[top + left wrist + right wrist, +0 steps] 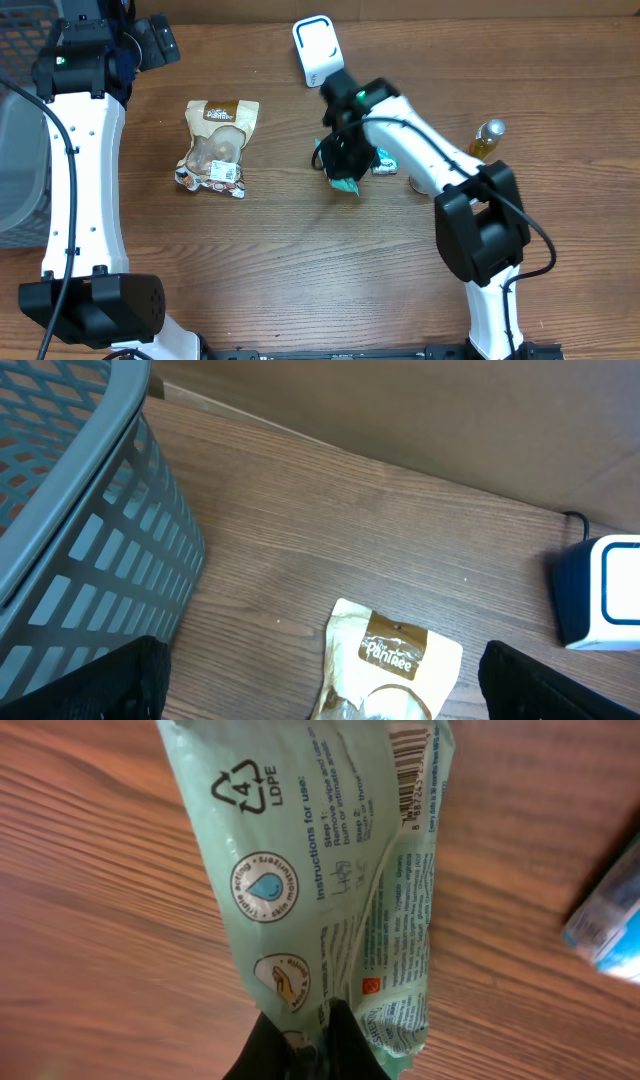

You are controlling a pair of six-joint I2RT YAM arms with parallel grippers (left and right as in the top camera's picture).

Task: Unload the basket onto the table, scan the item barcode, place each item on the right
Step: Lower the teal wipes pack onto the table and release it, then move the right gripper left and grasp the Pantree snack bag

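Right claw (310,1042) clamped on the green wipes packet (300,870); left claw (320,695) apart, idle. Step in hand, as I judge it: setting the packet down. Next I must let go of the packet on the table.

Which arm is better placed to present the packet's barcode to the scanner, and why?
Right. Its jaws are shut on the green packet, barcode showing, near the white scanner. The left jaws stand open and empty, off by the basket.

You are looking at a brown snack pouch (217,146) lying flat on the wooden table (300,270), well apart from a grey mesh basket (18,150) sitting at the table's edge. A small amber bottle (487,138) is sitting near the opposite edge.
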